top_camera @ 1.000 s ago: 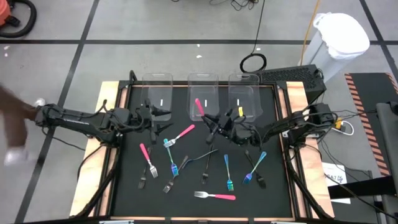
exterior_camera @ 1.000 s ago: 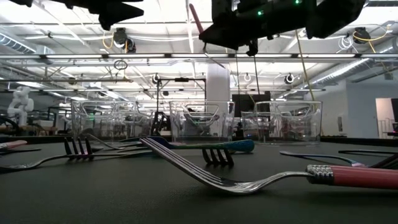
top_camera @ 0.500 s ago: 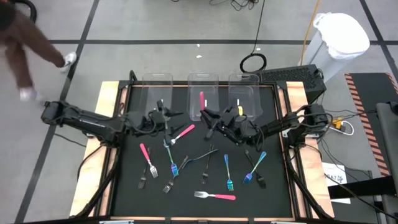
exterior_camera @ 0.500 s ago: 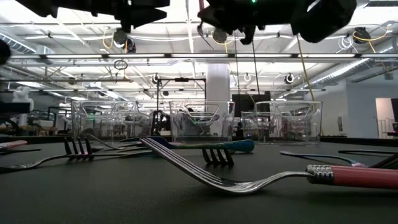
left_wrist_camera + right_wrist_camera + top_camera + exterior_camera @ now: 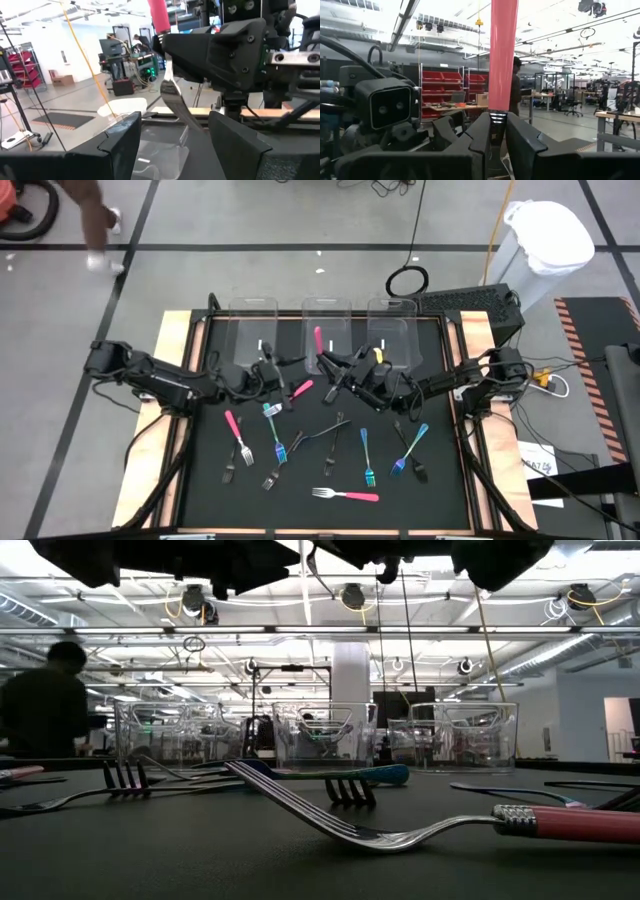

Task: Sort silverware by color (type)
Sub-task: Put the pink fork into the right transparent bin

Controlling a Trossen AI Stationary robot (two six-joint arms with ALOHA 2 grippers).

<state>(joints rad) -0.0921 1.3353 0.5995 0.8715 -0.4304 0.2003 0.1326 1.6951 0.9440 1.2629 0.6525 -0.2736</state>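
My right gripper [image 5: 333, 369] hangs above the table's middle, in front of the middle clear bin [image 5: 325, 320], shut on a pink-handled fork [image 5: 318, 341]. My left gripper [image 5: 277, 370] is open just to its left, facing it; in the left wrist view its fingers [image 5: 120, 145] stand apart and touch nothing. Other forks lie flat on the black mat: pink ones [image 5: 301, 390] [image 5: 234, 426] [image 5: 352, 496], blue or teal ones [image 5: 276, 436] [image 5: 367, 456] [image 5: 411, 445], dark ones [image 5: 327, 430] [image 5: 230, 471]. My right gripper pinches the pink fork between its two fingers [image 5: 480, 132] at the lower end of the pink handle [image 5: 497, 107], where it meets the metal neck. The fork is lifted clear and stands nearly upright, handle [image 5: 160, 14] above the fingers, silver neck and tines [image 5: 173, 95] hanging below.
Three clear bins stand in a row at the mat's far edge: left [image 5: 253, 330], middle, right [image 5: 392, 328]. Wooden borders [image 5: 178, 350] flank the mat. A person [image 5: 95, 220] walks on the floor beyond the table. A white bin [image 5: 545, 240] stands far right.
My right gripper has carried the pink fork up and a little toward the far edge, and the fork has turned more upright. My left arm has reached toward the table's right, closing on the right gripper. My right gripper has risen in the low view.
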